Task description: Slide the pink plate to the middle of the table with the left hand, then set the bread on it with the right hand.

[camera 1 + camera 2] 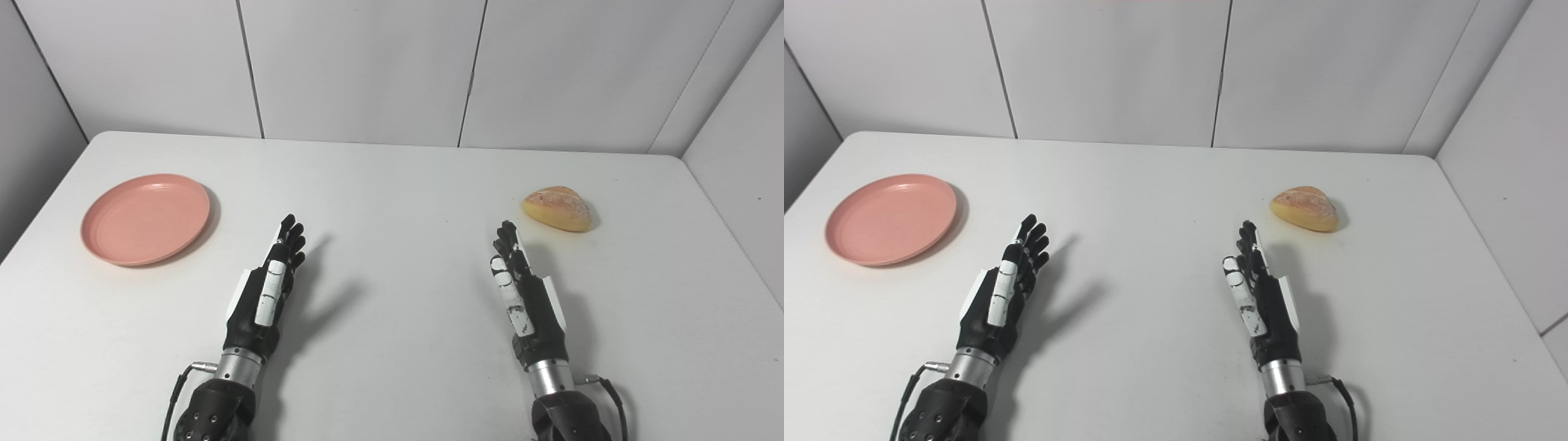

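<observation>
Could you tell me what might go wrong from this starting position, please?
The pink plate lies near the table's left edge, so a clumsy push by the open left hand could send it off. The rounded bread might roll or slip away from the open right hand when grasped.

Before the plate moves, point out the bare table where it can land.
The widest free patch lies between the left robot hand and right robot hand, stretching to the far table edge. The pink plate fills the left side, the bread the right. Nowhere is crowded.
</observation>
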{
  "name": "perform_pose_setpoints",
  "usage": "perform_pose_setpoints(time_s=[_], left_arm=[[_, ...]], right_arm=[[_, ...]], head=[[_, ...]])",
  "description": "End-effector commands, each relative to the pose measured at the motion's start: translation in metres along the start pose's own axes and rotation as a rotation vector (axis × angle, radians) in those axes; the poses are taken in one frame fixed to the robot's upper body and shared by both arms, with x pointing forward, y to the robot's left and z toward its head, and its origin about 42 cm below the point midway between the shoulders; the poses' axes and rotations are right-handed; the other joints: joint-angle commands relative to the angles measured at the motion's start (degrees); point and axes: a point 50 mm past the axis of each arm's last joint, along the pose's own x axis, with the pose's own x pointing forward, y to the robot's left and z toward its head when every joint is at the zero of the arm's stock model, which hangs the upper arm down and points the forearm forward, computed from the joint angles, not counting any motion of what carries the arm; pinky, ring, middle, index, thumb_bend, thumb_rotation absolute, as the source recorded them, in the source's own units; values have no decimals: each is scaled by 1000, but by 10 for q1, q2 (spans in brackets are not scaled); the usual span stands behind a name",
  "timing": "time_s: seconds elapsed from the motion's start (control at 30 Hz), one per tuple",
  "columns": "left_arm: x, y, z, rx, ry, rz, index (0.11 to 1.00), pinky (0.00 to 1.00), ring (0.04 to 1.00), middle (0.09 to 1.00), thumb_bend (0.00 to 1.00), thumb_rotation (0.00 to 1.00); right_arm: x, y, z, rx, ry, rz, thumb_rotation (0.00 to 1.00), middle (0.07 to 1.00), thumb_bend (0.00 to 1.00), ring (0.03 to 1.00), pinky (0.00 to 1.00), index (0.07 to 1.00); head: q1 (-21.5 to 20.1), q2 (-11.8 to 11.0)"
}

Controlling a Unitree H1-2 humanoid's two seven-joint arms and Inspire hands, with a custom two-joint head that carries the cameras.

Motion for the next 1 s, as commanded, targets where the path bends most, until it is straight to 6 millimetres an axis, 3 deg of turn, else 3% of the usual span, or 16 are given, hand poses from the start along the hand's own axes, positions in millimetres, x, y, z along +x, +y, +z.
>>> perform_pose_setpoints(time_s=[0.0, 0.1, 0.33, 0.97], left_arm=[[-5, 2, -3, 20, 31, -17, 1000, 1000, 1000, 1000, 626, 839], [-4, 3, -2, 24, 38, -17, 1000, 1000, 1000, 1000, 602, 794], [-3, 1, -2, 0, 18, -9, 1000, 1000, 1000, 1000, 543, 991], [-3, 2, -6, 4, -2, -12, 1000, 1000, 1000, 1000, 600, 1000]], right_arm=[[2, -4, 1, -11, -1, 1, 855, 1000, 629, 1000, 1000, 1000], [3, -4, 0, -13, -2, -1, 851, 1000, 623, 1000, 1000, 1000], [3, -3, 0, 0, -13, -2, 864, 1000, 613, 1000, 1000, 1000], [4, -4, -2, -7, -13, 2, 870, 1000, 614, 1000, 1000, 1000]], head=[[0, 1], [-1, 0], [-2, -2], [1, -4]])
